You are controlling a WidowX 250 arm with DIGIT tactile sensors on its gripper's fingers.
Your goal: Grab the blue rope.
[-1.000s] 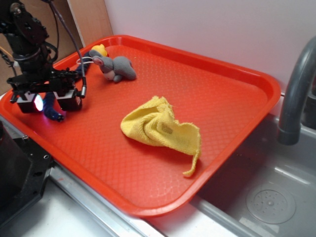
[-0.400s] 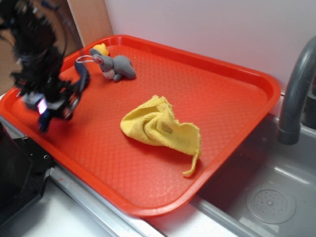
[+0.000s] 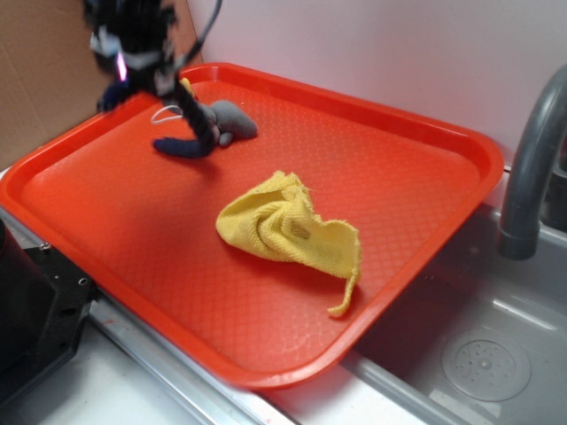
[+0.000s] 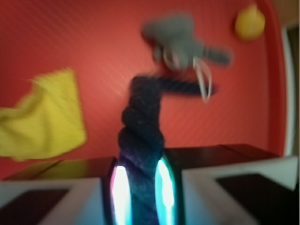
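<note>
The blue rope (image 4: 143, 140) is seen pinched between the two glowing pads (image 4: 121, 187) of the gripper (image 3: 133, 57), at the bottom centre of the wrist view. In the exterior view the gripper is found blurred at the upper left, raised above the red tray (image 3: 399, 177), and the rope is hung down from it (its lower end appears to rest on the tray surface). The grey plush mouse (image 3: 232, 121) is placed just beside the rope. A yellow cloth (image 3: 283, 230) is crumpled near the frame's centre.
</note>
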